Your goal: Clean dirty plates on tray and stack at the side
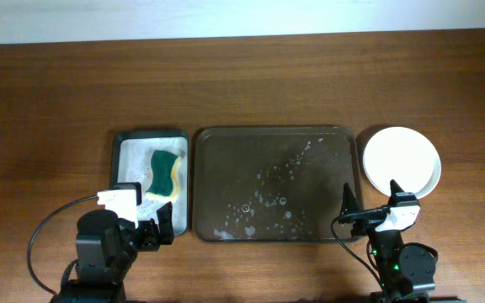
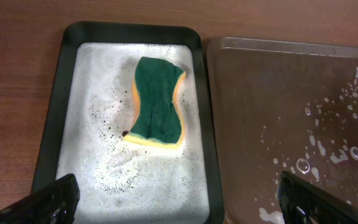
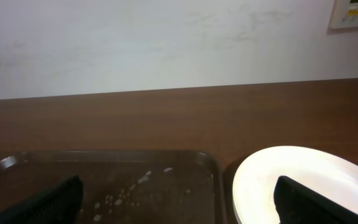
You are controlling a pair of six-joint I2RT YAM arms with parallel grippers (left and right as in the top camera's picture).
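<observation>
The large dark brown tray (image 1: pixel 226 151) holds no plates, only soap suds; it also shows in the left wrist view (image 2: pixel 272 93) and the right wrist view (image 3: pixel 135 180). The plates (image 1: pixel 401 160) sit stacked on the table right of the tray, a clean white one on top, also seen in the right wrist view (image 3: pixel 297 180). My left gripper (image 1: pixel 154 231) is open and empty near the front of the sponge tray (image 2: pixel 179 208). My right gripper (image 1: pixel 369 210) is open and empty by the tray's front right corner (image 3: pixel 179 208).
A black-rimmed grey sponge tray (image 1: pixel 125 160) with foamy water stands left of the brown tray and holds a green and yellow sponge (image 1: pixel 165 174), also seen in the left wrist view (image 2: pixel 157 102). A white wall lies beyond the table's far edge.
</observation>
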